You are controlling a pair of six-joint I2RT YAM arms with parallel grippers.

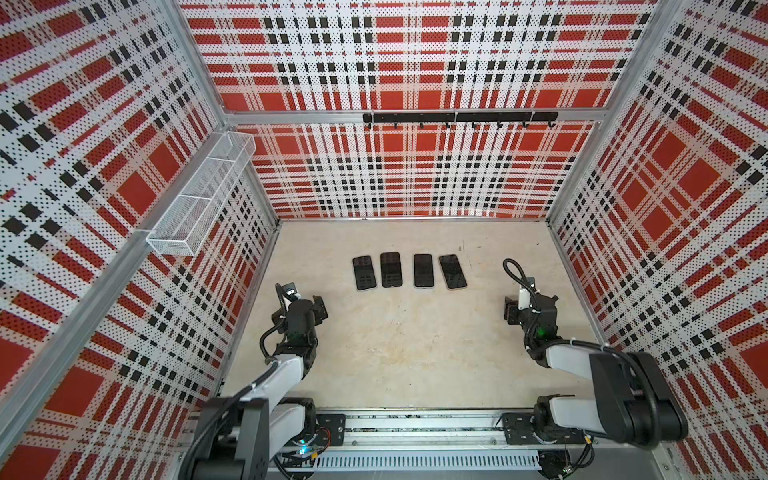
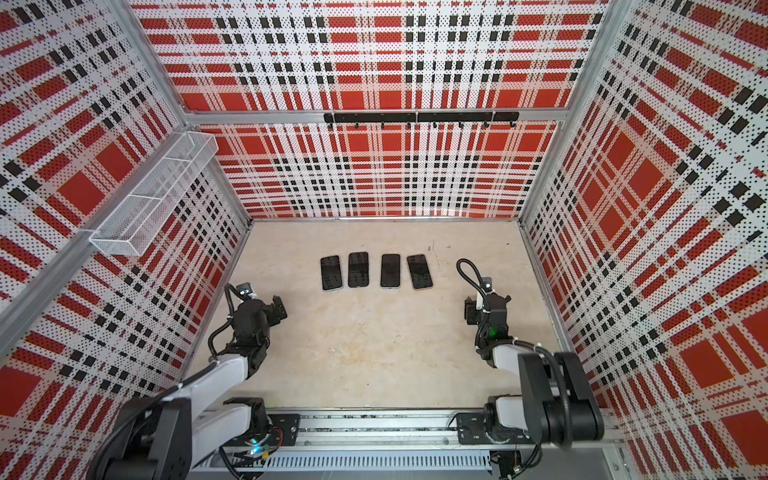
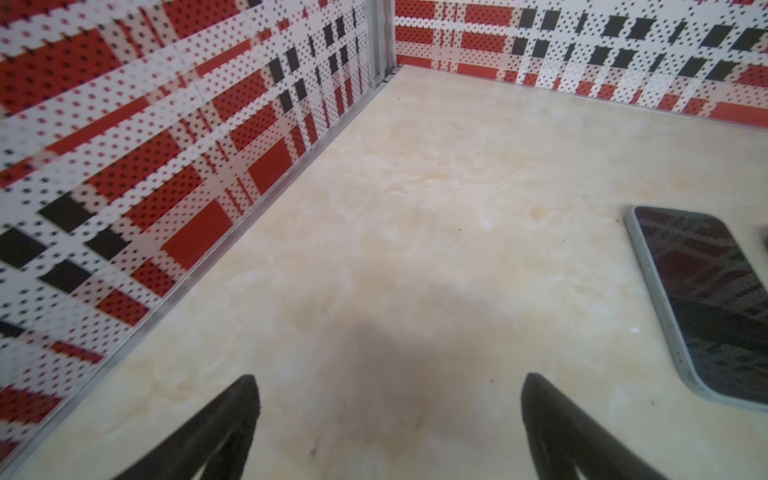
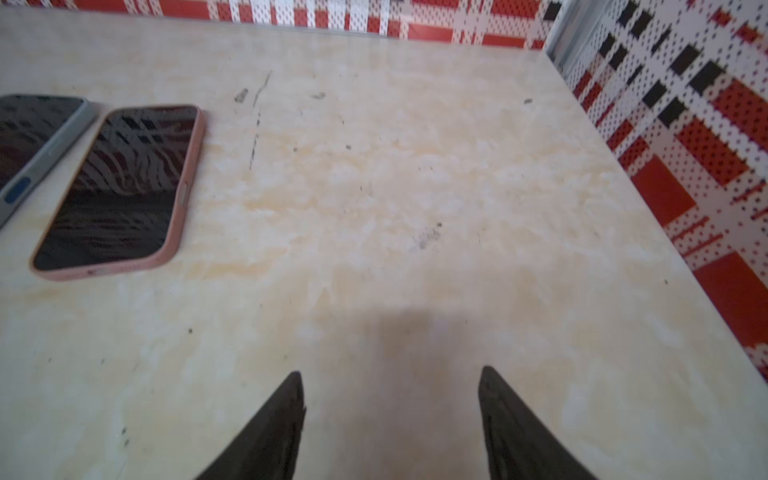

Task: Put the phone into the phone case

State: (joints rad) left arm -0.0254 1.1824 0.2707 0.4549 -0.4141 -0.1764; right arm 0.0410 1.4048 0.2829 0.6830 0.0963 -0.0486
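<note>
Several dark phones lie screen up in a row at the middle back of the table, seen in both top views, from the leftmost phone [image 1: 364, 272] to the rightmost phone [image 1: 452, 272] [image 2: 419, 272]. In the right wrist view the rightmost phone [image 4: 120, 187] sits inside a pink phone case [image 4: 183, 216]; its neighbour [image 4: 29, 137] has a grey rim. The left wrist view shows the leftmost phone [image 3: 715, 303] with a pale grey rim. My left gripper [image 1: 319, 308] [image 3: 386, 376] hovers open, near and left of the row. My right gripper [image 1: 530, 299] [image 4: 388, 374] hovers open, right of it, holding nothing.
Plaid perforated walls close the table [image 1: 407, 353] in on three sides. A white wire basket [image 1: 199, 195] hangs on the left wall and a black hook rail [image 1: 457, 117] on the back wall. The arms' base rail [image 1: 415, 432] runs along the front edge.
</note>
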